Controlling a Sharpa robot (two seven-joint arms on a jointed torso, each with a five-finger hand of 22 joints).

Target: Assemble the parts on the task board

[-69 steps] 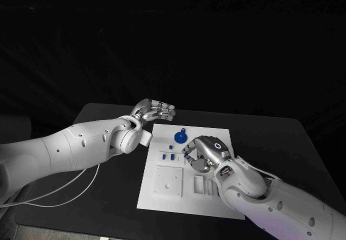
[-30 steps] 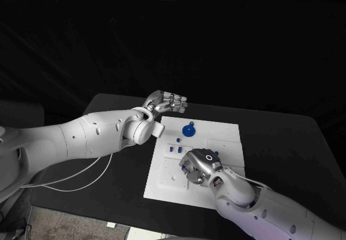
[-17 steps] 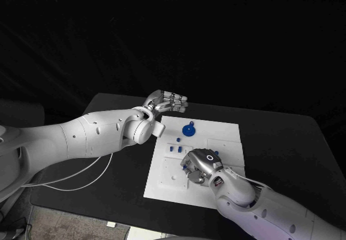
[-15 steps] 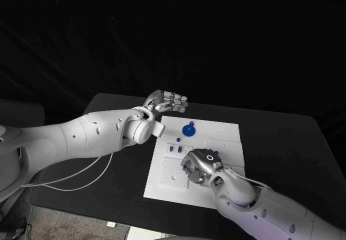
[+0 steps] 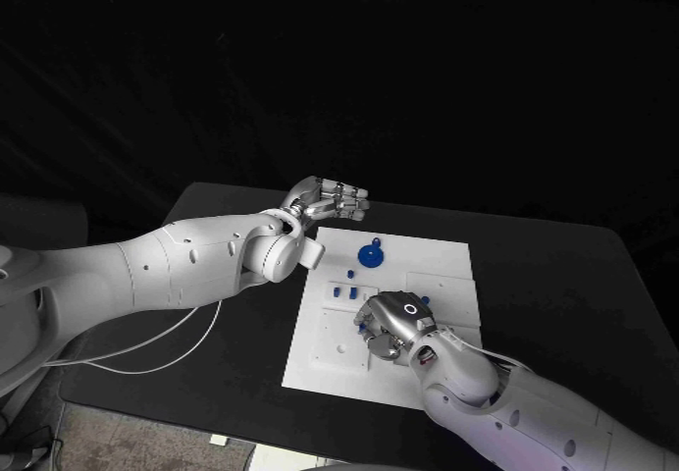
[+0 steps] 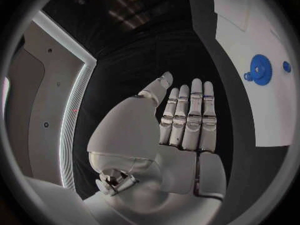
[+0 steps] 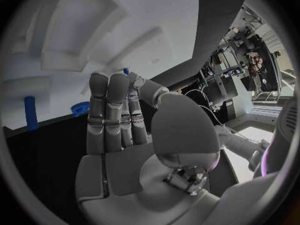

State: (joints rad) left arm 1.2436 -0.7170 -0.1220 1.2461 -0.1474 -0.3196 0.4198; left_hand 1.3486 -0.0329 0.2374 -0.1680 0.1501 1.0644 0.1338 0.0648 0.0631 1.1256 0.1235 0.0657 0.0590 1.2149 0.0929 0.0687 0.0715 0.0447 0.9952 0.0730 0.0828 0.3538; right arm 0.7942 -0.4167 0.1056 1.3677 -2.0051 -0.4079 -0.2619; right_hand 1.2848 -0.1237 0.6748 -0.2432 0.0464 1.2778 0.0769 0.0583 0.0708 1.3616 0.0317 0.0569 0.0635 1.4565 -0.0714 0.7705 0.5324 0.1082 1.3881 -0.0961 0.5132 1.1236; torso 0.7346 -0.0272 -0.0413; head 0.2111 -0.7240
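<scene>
The white task board (image 5: 450,257) lies mid-table. A blue gear (image 5: 369,258) sits near its far edge, with small blue pieces (image 5: 344,290) just nearer. My right hand (image 5: 393,325) hovers over the board's middle, beside pale recesses (image 5: 336,345). In the right wrist view its fingers (image 7: 112,110) lie straight and close together. A blue speck (image 7: 125,71) shows at their tips; whether it is held is unclear. A blue peg (image 7: 29,113) stands beyond. My left hand (image 5: 329,201) hangs off the board's far left corner, and it (image 6: 187,117) holds nothing.
A white cable (image 5: 149,348) trails across the black table (image 5: 566,294) under my left arm. In the left wrist view the board (image 6: 250,32) with its gear (image 6: 259,69) lies beside the hand. The table's right side is bare.
The head camera has shifted since the earliest frame. Against the board, my right hand has come nearer, from beside the small blue pieces to the recesses. Over the last second it barely moves. The left hand stays put.
</scene>
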